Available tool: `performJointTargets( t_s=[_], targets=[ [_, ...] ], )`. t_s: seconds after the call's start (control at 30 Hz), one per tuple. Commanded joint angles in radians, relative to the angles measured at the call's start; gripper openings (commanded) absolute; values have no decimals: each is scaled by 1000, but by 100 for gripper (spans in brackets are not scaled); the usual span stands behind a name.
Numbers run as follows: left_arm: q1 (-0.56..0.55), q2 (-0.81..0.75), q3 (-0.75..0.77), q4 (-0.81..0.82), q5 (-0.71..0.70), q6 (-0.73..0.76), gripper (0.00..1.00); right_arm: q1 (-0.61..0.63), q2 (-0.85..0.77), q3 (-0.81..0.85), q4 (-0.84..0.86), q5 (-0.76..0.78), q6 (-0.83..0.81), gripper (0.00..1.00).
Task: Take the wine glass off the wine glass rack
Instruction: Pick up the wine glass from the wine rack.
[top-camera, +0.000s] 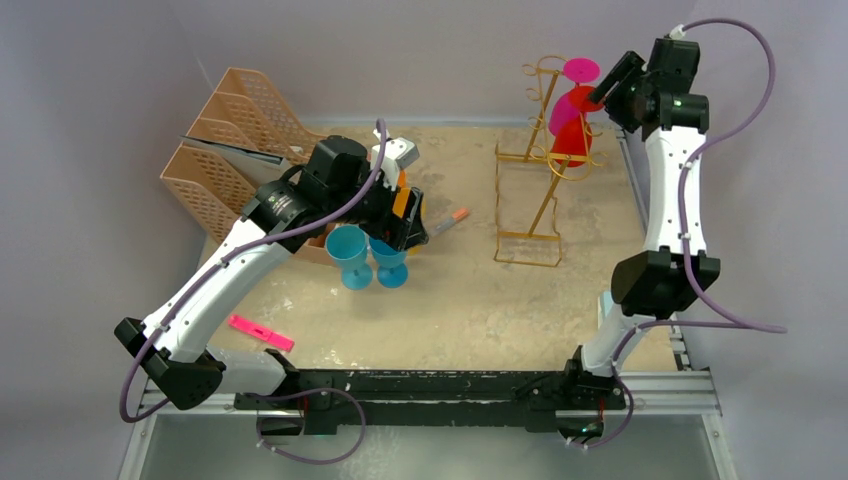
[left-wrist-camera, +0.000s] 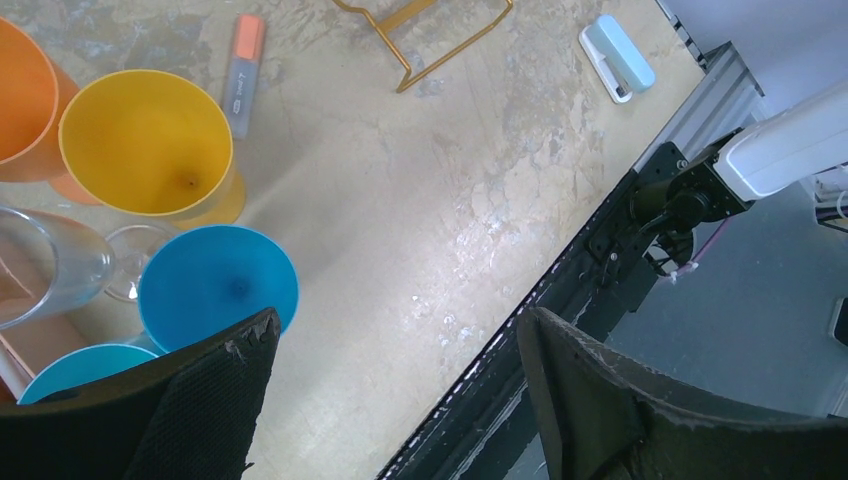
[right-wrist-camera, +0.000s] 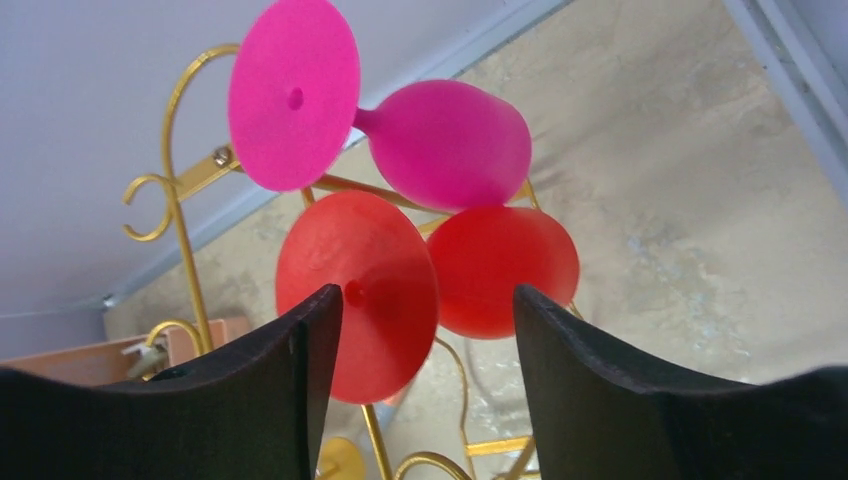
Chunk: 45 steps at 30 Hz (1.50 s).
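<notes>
Right wrist — pink wine glass (right-wrist-camera: 440, 140), matte, foot-up

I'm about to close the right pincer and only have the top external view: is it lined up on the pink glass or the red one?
Observer: In the right wrist view, the gap of the right pincer frames the red glass, foot towards the camera. The pink glass hangs above that gap.
Operator: Is anything clamped yet?
Observer: No, the jaws stand apart. One finger overlaps the red foot's rim, but I cannot tell whether they touch.
Operator: My left arm hides the table under it.
Observer: The left wrist view shows the left pincer open and empty above a blue glass, with a yellow glass beside it.
</notes>
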Motion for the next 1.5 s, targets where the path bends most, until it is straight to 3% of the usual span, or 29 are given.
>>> performJointTargets(
  t_s=[0.0,0.17,0.27,0.37,0.53,0.67,1.1,1.47],
  targets=[
    [8,-1,22,19,19,18,87,-10,-42,-47,129,-44,74,60],
    [8,8,18,32,27,18,87,-21,-74,-97,159,-61,84,36],
    [7,11,23,23,34,20,87,-25,-83,-116,167,-83,91,34],
    [8,-4,15,23,25,18,87,-25,-86,-132,185,-99,95,18],
    [7,-39,-14,46,1,6,87,-25,-91,-114,168,-92,77,13],
    [8,-37,-10,39,2,6,87,-25,-98,-105,154,-95,67,1],
    [8,-54,-9,33,2,-8,87,-24,-160,-144,218,-99,168,0],
    [7,-44,15,10,4,1,87,-25,-238,-258,297,32,202,0]
  ],
)
